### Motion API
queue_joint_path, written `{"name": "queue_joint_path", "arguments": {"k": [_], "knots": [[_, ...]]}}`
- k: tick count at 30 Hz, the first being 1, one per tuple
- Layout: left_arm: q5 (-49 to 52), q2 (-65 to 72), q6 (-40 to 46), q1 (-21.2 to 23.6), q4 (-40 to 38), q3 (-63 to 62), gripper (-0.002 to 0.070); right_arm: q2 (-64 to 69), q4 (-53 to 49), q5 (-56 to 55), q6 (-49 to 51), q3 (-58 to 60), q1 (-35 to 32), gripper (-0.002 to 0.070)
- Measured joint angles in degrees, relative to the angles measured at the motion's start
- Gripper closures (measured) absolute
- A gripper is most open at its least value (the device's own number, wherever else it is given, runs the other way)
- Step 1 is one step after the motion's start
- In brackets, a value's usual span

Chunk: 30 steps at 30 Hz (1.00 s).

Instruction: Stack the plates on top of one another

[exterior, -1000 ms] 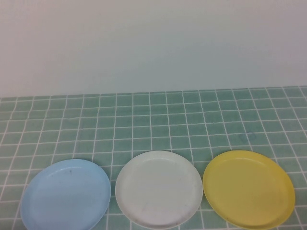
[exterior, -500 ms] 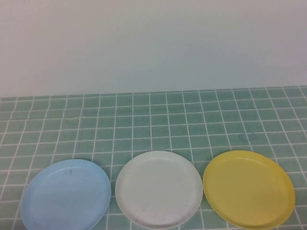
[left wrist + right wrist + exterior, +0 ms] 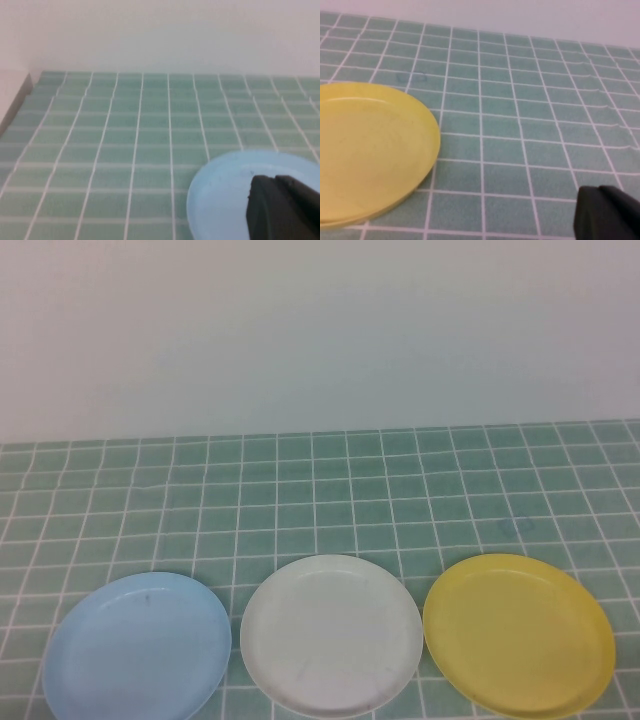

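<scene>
1. Three plates are laid side by side, unstacked, on the green tiled desk (image 3: 320, 480): blue plate (image 3: 137, 648), white plate (image 3: 330, 634), yellow plate (image 3: 518, 634).
2. The left gripper (image 3: 280, 202) is held in front of the blue plate, fingers together.
3. The right gripper (image 3: 607, 212) (fingers together) is kept beside the yellow plate.

Green tiled tabletop (image 3: 330, 500) with white grout lines in a grid. Plain white wall (image 3: 320, 330) meets its far edge. Faint dark smudge (image 3: 517, 526) on tiles toward the far right of the tabletop.
</scene>
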Motion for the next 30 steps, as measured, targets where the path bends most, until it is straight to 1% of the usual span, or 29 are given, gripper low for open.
{"name": "queue_joint_path", "arguments": {"k": [4, 7, 9, 11, 14, 17, 19, 20, 24, 30], "knots": [[-9.34, 0.0, 0.0, 0.0, 0.0, 0.0, 0.0676, 0.0, -0.35, -2.42, 0.0, 0.0, 0.0, 0.0678], [-15.64, 0.0, 0.0, 0.0, 0.0, 0.0, 0.0676, 0.0, -0.19, -6.79, 0.0, 0.0, 0.0, 0.0678], [-18.08, 0.0, 0.0, 0.0, 0.0, 0.0, 0.0675, 0.0, -0.19, -10.14, 0.0, 0.0, 0.0, 0.0678], [-18.51, 0.0, 1.92, 0.0, 0.24, 0.0, 0.0675, 0.0, -0.19, -13.29, 0.0, 0.0, 0.0, 0.0678], [-18.06, 0.0, 2.15, 0.0, 0.24, 0.0, 0.0675, 0.0, 0.16, -17.89, 0.51, 0.0, 0.0, 0.0678], [-18.06, 0.0, 2.15, 0.0, 0.24, 0.0, 0.0676, 0.0, 1.27, -22.02, 2.63, 0.0, 0.0, 0.0678], [-19.91, 0.0, 2.28, 0.0, 0.35, 0.0, 0.0675, 0.0, 1.49, -24.07, 4.58, 0.0, 0.0, 0.0678], [-21.21, 0.0, 1.76, 0.0, 0.11, 0.0, 0.0675, 0.0, 1.47, -24.66, 5.22, 0.0, 0.0, 0.0678], [-24.81, 0.0, -5.44, 0.0, -0.37, 0.0, 0.0675, 0.0, 1.47, -26.09, 6.01, 0.0, 0.0, 0.0678], [-27.29, 0.0, -6.73, 0.0, -0.37, 0.0, 0.0675, 0.0, 1.74, -26.32, 6.14, 0.0, 0.0, 0.0678]]}}
